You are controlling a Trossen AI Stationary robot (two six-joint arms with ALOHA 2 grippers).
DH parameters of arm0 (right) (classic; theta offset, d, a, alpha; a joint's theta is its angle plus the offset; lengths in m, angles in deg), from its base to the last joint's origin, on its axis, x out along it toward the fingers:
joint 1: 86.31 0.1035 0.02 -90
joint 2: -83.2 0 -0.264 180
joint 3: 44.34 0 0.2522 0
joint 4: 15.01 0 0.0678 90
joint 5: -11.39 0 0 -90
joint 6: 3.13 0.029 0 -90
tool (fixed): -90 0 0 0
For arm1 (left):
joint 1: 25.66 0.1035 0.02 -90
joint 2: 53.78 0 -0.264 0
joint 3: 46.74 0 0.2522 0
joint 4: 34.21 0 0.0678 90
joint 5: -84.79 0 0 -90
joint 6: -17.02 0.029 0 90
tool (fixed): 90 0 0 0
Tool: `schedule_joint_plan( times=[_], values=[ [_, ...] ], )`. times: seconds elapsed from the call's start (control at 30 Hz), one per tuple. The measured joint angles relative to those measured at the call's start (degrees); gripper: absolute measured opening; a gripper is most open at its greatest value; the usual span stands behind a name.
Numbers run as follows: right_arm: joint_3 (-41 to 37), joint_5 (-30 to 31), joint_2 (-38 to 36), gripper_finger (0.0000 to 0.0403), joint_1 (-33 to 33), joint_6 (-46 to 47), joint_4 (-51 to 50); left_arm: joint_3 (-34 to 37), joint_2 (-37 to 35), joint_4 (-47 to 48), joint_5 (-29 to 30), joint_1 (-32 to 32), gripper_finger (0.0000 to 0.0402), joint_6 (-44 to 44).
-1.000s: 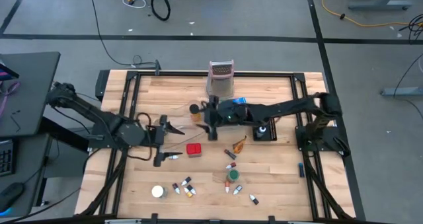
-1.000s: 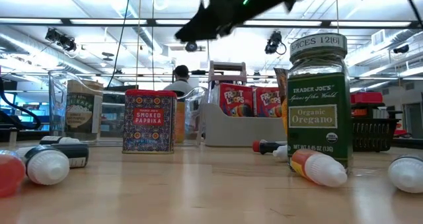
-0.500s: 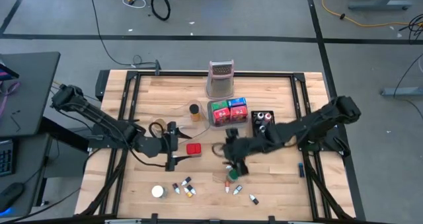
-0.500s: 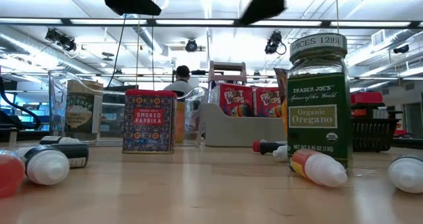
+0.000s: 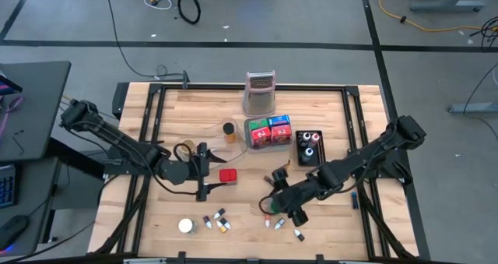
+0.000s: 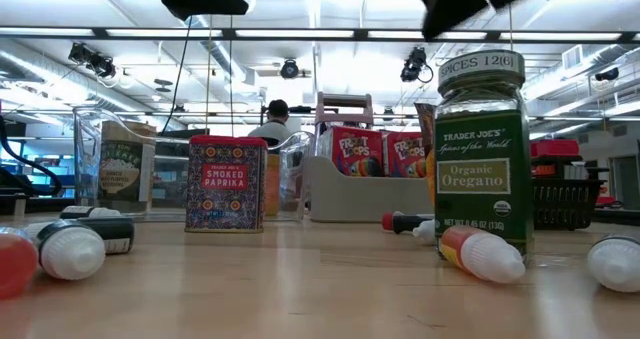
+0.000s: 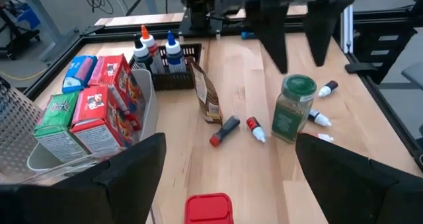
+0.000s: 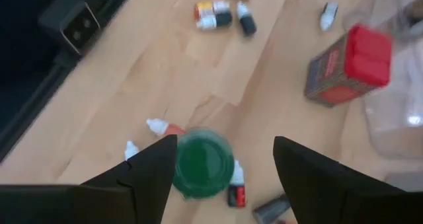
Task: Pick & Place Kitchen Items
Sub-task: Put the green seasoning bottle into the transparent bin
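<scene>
With its fingers partly open and empty above the oregano jar (image 8: 200, 163), the right gripper (image 8: 218, 168) should probably descend centred, then close.

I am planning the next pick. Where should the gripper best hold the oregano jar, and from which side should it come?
Probably from straight above, closing on the green lid or just below it. The oregano jar stands upright, the open right gripper hangs over it, and small bottles lie close against its base.

Smooth pale wood table (image 5: 327, 108); glossy glass oregano jar (image 6: 480, 159); perforated metal grater (image 5: 261, 93).
</scene>
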State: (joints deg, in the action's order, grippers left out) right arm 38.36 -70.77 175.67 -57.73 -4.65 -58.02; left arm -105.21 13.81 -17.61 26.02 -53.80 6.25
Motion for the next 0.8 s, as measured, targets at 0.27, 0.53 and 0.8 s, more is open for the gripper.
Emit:
schedule_joint_plan(
  times=[0.27, 0.53, 0.8],
  values=[
    [-6.80, -6.48, 0.04, 0.0261, -0.09, 0.72, 10.85, 0.00, 0.00, 0.05, -0.62, 0.00, 0.0346, 0.00],
    [-11.36, -6.64, 0.06, 0.0261, -0.26, 0.44, 19.01, 0.00, 0.00, 0.07, -0.64, 0.00, 0.0346, 0.00],
    [-11.95, -5.78, 0.08, 0.0261, -0.31, -2.83, 23.14, 0.00, -0.04, 0.08, -0.62, 0.00, 0.0346, 0.00]
  ],
)
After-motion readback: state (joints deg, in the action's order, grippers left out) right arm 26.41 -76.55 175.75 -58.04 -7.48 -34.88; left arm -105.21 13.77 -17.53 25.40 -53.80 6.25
